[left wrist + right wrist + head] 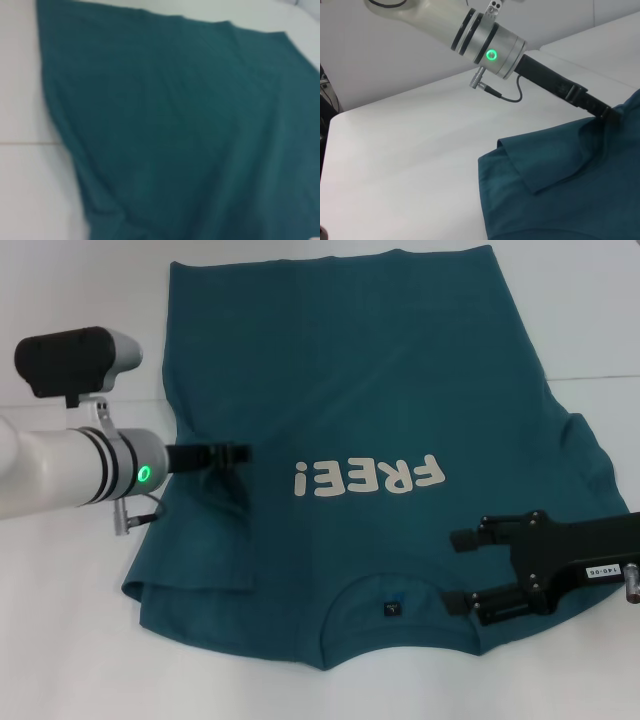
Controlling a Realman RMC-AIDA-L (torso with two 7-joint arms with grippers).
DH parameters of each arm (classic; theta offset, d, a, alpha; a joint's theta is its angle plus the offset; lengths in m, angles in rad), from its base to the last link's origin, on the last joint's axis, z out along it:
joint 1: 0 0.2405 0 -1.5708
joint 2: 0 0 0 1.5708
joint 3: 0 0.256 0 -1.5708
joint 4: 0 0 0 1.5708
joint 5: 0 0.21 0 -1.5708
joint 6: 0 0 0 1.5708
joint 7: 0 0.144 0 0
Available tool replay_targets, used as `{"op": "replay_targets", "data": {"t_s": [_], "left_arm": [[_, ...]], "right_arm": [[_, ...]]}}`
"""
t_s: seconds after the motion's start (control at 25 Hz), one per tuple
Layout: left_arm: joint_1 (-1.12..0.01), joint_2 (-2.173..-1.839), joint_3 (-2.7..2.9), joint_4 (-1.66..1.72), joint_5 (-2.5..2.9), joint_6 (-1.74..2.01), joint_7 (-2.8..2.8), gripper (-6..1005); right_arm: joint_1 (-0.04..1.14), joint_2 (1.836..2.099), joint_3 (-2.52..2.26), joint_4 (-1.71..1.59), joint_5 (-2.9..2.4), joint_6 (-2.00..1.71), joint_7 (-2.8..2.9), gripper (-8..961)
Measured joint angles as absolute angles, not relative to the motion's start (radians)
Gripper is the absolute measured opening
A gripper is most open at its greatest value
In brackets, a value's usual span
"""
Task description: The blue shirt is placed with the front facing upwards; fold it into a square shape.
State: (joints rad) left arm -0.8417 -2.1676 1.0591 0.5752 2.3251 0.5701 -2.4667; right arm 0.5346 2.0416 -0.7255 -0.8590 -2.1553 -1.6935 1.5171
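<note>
**Shirt flat, left sleeve folded in**

White tabletop carries the shirt, front up, collar nearest the robot, hem far. Dark teal-blue cotton, cream "FREE!" print across the chest, small dark tag at the round neck. Left sleeve lies folded inward over the body, wrinkles running from it. Left claw sits over that fold, clenched on shirt cloth. Right claw hangs released at the right shoulder beside the collar.

A white table (plain, with a faint seam) fills the view.
</note>
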Motion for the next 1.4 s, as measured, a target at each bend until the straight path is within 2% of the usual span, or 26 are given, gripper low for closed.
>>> {"op": "replay_targets", "data": {"t_s": [0.4,0.52,0.72,0.84,0.92,1.08,1.4], "left_arm": [[-0.864,-2.173,1.061,0.558,1.975,0.581,-2.126,629],[-0.818,-2.169,1.060,0.632,1.879,0.702,-2.017,628],[-0.682,-2.148,1.050,0.859,1.831,1.121,-1.854,638],[-0.626,-2.137,1.037,0.924,1.859,1.278,-1.834,698],[-0.585,-2.143,1.011,0.949,1.891,1.315,-1.825,738],[-0.538,-2.159,0.977,0.942,1.934,1.317,-1.794,804],[-0.532,-2.161,0.971,0.902,1.987,1.285,-1.781,910]], "right_arm": [[0.537,2.042,-0.725,-0.859,-2.155,-1.693,1.517,893],[0.535,2.039,-0.712,-0.860,-2.155,-1.686,1.542,893],[0.521,2.022,-0.629,-0.954,-2.153,-1.683,1.745,892],[0.517,2.003,-0.569,-1.015,-2.166,-1.682,1.924,892],[0.518,1.988,-0.547,-1.055,-2.197,-1.685,2.029,892],[0.530,1.983,-0.493,-1.134,-2.314,-1.619,2.289,891],[0.584,1.971,-0.458,-1.116,-2.540,-1.381,2.625,890]]}}
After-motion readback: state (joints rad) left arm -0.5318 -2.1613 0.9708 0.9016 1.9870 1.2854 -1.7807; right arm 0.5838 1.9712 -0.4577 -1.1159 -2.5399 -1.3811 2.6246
